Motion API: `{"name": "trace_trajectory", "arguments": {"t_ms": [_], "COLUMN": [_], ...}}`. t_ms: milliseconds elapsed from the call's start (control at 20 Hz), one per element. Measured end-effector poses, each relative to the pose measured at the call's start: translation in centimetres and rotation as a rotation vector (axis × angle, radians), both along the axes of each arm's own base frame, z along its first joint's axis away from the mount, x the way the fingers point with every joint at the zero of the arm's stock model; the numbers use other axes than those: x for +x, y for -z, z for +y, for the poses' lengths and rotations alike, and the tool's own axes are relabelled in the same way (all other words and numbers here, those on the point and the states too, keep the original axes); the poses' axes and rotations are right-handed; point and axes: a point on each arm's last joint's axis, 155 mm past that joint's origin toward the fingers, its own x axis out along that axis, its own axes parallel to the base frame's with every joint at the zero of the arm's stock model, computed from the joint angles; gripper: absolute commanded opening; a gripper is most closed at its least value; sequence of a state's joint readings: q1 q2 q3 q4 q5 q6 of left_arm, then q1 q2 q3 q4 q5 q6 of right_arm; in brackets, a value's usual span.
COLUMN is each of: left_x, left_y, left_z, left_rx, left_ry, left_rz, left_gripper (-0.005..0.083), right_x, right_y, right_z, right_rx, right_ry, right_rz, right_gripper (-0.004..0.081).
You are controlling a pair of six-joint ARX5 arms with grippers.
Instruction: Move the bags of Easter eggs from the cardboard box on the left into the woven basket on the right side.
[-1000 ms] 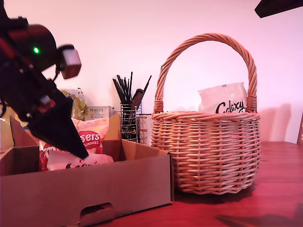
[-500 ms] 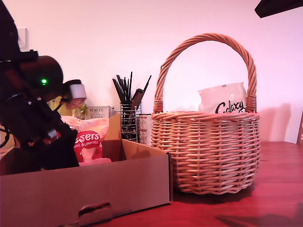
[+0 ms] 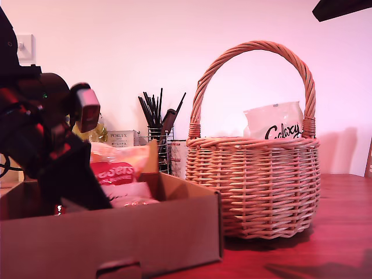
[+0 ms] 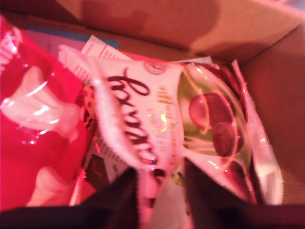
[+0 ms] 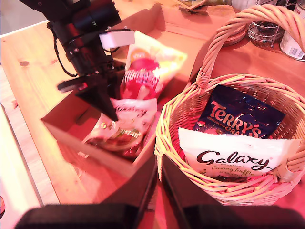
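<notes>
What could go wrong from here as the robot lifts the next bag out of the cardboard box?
My first end effector pinches only an edge of the white Galaxy bag; the glossy pouch could slip out when lifted. The red Maltesers bag lies against it and might get dragged along. The woven basket's tall handle arches over the opening and could catch the bag or arm on the way in.

black brushes, porlex box
</notes>
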State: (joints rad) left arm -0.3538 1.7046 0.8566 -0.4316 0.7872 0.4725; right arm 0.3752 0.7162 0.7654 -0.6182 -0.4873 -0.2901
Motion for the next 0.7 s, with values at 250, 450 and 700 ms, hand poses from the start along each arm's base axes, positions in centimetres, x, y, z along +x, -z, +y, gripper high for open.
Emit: {"name": "trace_trajectory", "arguments": {"t_ms": [250,450,700], "left_x": [-0.9,-1.1,0.2], "left_y": [-0.5,-1.2,-7.6], "left_z": [-0.4,-0.6,-3.1], "left_rx": [-0.039,-0.053,-0.229], "left_ry": [0.014,0.019,0.072], "left_rz": [0.043,0.072,0.095], "left_gripper": [-0.0024,-0.0024,-0.0024], "right_x": [0.0,0.0,0.0], "right_y": [0.0,0.0,0.0], "right_z": [0.0,0.0,0.0], "right_rx": [0.0,0.0,0.0], "right_ry": [0.0,0.0,0.0], "right_rz": [0.0,0.0,-0.001], "right_gripper": [-0.0013,-0.0013,-0.0013]}}
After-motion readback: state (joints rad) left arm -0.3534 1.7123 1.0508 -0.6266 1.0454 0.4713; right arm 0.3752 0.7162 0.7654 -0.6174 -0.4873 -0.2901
